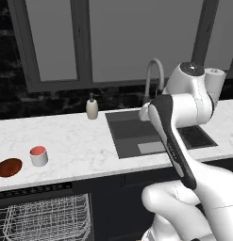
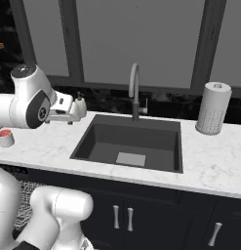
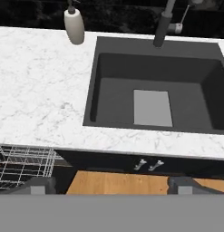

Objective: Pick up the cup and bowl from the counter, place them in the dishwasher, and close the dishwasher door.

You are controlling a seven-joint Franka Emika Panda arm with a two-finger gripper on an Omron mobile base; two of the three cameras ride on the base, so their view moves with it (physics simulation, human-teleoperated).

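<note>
The small grey-white cylinder cup with a red top [image 1: 38,156] stands upright on the white marble-patterned counter [image 1: 80,141], well left of the dark sink [image 1: 137,134], with the shallow dark reddish-brown bowl [image 1: 8,167] just beside it on its far side. Both look light, rigid and smooth, so I judge the cup best pinched across its straight sides and the bowl by its rim. The gripper [image 3: 111,185] hangs in front of the counter, short of the sink, with jaws wide apart and empty, the dishwasher's white wire rack [image 1: 47,217] pulled out below the counter.

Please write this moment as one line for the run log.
pincer: open, holding nothing, in front of counter, short of sink | cup and bowl: on counter | dishwasher: open
</note>
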